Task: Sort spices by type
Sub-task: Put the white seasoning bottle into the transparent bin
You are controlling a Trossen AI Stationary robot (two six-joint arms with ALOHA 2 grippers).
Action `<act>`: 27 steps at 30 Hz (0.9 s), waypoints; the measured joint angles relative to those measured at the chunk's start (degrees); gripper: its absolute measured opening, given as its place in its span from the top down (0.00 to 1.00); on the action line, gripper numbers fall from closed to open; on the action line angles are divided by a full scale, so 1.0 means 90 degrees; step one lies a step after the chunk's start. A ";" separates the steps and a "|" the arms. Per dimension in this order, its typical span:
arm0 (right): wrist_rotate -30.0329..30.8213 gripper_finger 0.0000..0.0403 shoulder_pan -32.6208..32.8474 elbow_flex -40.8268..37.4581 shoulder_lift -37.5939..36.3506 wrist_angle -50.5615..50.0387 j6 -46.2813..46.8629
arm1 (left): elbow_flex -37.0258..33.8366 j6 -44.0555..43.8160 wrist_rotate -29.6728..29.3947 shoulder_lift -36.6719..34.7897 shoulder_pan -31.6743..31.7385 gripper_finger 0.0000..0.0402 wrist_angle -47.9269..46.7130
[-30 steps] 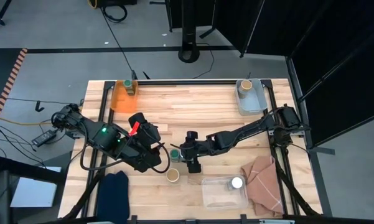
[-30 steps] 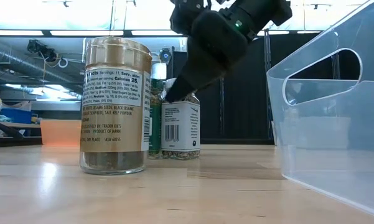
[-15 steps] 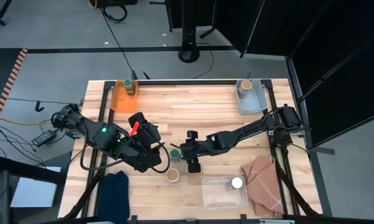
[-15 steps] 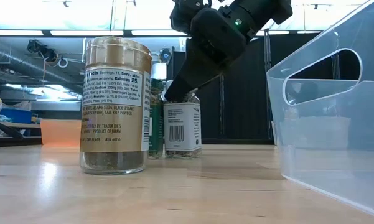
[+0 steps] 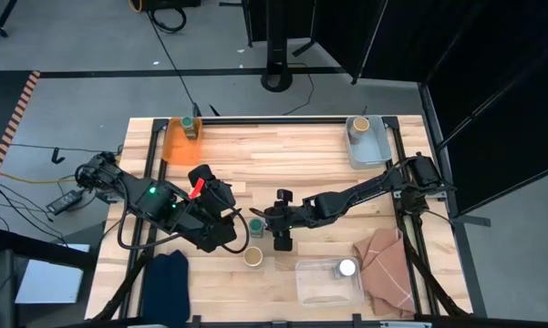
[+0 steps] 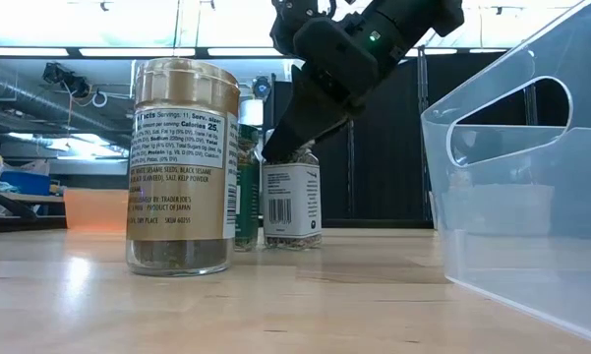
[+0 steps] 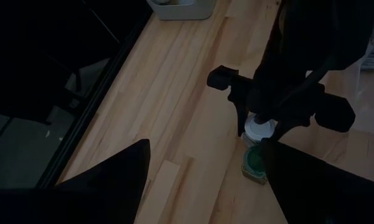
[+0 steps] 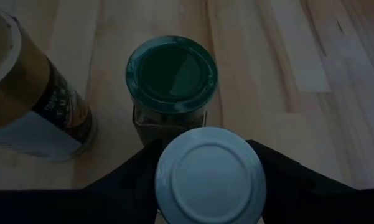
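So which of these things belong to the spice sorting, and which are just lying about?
Part of the job: white-lid jar held in the right gripper; green-lid jar and tan-lid jar beside it; orange bin, grey bin and clear bin, one jar in each.
Lying about: dark blue cloth; pinkish cloth.
The left gripper hovers open beside the green-lid jar.

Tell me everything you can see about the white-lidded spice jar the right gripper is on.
The white-lidded spice jar is small clear glass with a round white lid, a white barcode label and dark seasoning inside. It stands upright mid-table, close beside the green-lidded jar. The right gripper is shut on it from above, fingers at the lid's sides.
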 joint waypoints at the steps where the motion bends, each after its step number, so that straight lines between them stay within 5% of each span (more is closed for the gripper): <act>1: 0.0004 0.48 0.0001 0.0000 -0.0012 -0.0003 0.0000 | 0.0000 0.0000 0.0000 0.0000 0.0000 0.23 0.0000; 27: 0.0313 0.48 0.0023 -0.0018 -0.1456 -0.0896 0.0076 | 0.0000 0.0000 -0.0303 0.0000 -0.0002 0.23 0.0002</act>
